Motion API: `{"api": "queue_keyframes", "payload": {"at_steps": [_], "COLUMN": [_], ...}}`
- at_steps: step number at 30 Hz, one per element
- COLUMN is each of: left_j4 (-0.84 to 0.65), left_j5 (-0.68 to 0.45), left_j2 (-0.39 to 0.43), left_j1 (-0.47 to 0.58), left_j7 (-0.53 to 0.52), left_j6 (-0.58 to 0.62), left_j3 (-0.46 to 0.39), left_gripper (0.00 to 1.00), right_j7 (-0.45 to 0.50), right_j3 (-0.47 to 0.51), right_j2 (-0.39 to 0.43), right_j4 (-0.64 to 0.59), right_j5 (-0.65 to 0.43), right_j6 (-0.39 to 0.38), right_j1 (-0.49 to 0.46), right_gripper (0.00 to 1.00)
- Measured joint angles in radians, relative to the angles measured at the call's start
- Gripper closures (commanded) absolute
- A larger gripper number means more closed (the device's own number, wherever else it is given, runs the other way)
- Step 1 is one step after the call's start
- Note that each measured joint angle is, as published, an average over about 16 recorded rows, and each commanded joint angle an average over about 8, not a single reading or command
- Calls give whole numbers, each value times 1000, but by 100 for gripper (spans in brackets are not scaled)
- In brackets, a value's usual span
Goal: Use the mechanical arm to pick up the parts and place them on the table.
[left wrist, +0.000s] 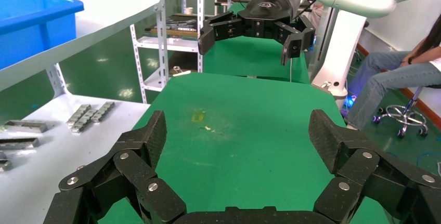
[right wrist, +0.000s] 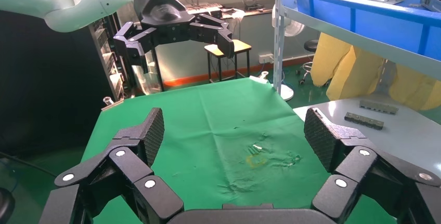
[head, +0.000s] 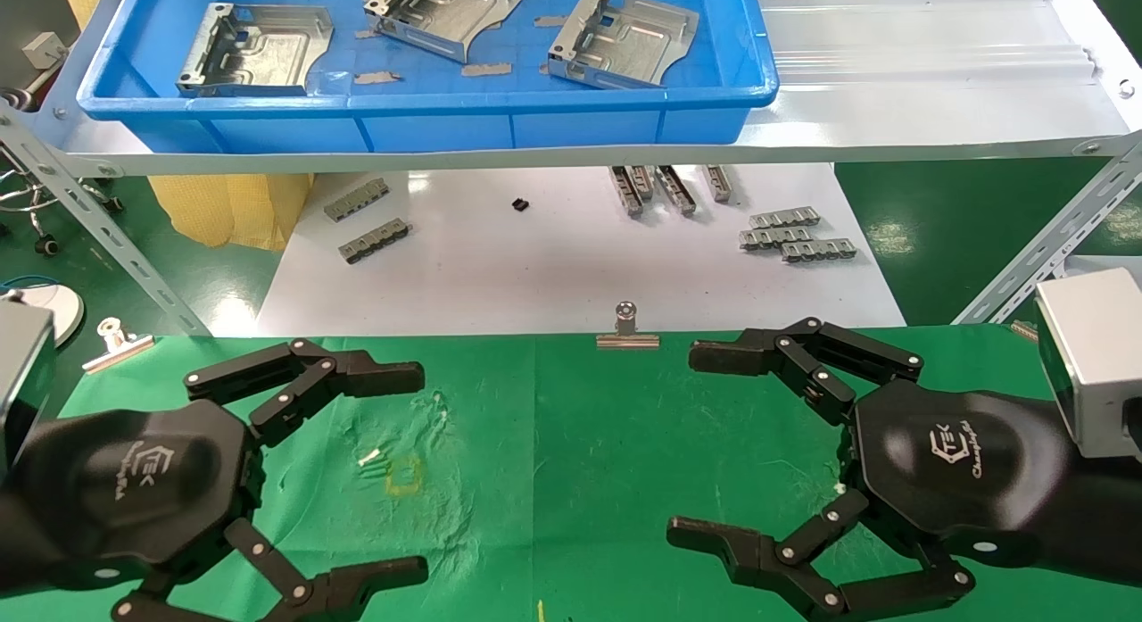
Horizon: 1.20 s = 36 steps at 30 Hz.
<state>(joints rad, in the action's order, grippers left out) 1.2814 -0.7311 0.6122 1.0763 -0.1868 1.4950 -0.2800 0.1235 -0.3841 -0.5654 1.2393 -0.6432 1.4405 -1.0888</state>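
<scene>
Three silvery stamped parts lie in the blue tray (head: 428, 127) on the upper shelf: one at the left (head: 259, 51), one in the middle (head: 442, 15), one at the right (head: 620, 37). The table (head: 553, 443) has wrinkled green cloth and a yellow mark (head: 403, 475). My left gripper (head: 406, 470) is open and empty, well above the table's left side. My right gripper (head: 691, 443) is open and empty over the right side. Each wrist view shows bare green cloth between open fingers, and the other arm's gripper beyond (left wrist: 249, 31) (right wrist: 174, 34).
A white sheet (head: 571, 256) behind the table carries small grey ridged strips (head: 798, 234) (head: 370, 220). Silver binder clips (head: 627, 327) (head: 116, 341) hold the cloth's far edge. Slanted metal shelf struts (head: 98, 220) (head: 1053, 238) flank the space below the shelf. A seated person (left wrist: 400, 78) is beyond the table.
</scene>
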Motion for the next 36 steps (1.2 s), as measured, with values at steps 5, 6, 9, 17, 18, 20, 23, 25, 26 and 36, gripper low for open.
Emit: {"api": "queue_keyframes", "payload": {"at_steps": [5, 6, 9, 17, 18, 20, 23, 25, 26, 36], "left_j4": [0, 0, 0, 0, 0, 0, 0, 0, 0, 0], "left_j5": [0, 0, 0, 0, 0, 0, 0, 0, 0, 0], "left_j2": [0, 0, 0, 0, 0, 0, 0, 0, 0, 0], "left_j1": [0, 0, 0, 0, 0, 0, 0, 0, 0, 0], "left_j7": [0, 0, 0, 0, 0, 0, 0, 0, 0, 0], "left_j6": [0, 0, 0, 0, 0, 0, 0, 0, 0, 0], "left_j3": [0, 0, 0, 0, 0, 0, 0, 0, 0, 0], "left_gripper": [0, 0, 0, 0, 0, 0, 0, 0, 0, 0], "right_j7": [0, 0, 0, 0, 0, 0, 0, 0, 0, 0], "right_j3": [0, 0, 0, 0, 0, 0, 0, 0, 0, 0], "right_j2": [0, 0, 0, 0, 0, 0, 0, 0, 0, 0], "right_j4": [0, 0, 0, 0, 0, 0, 0, 0, 0, 0], "right_j5": [0, 0, 0, 0, 0, 0, 0, 0, 0, 0], "right_j6": [0, 0, 0, 0, 0, 0, 0, 0, 0, 0], "right_j1": [0, 0, 0, 0, 0, 0, 0, 0, 0, 0], "right_gripper": [100, 100, 100, 100, 100, 100, 100, 100, 100, 100]}}
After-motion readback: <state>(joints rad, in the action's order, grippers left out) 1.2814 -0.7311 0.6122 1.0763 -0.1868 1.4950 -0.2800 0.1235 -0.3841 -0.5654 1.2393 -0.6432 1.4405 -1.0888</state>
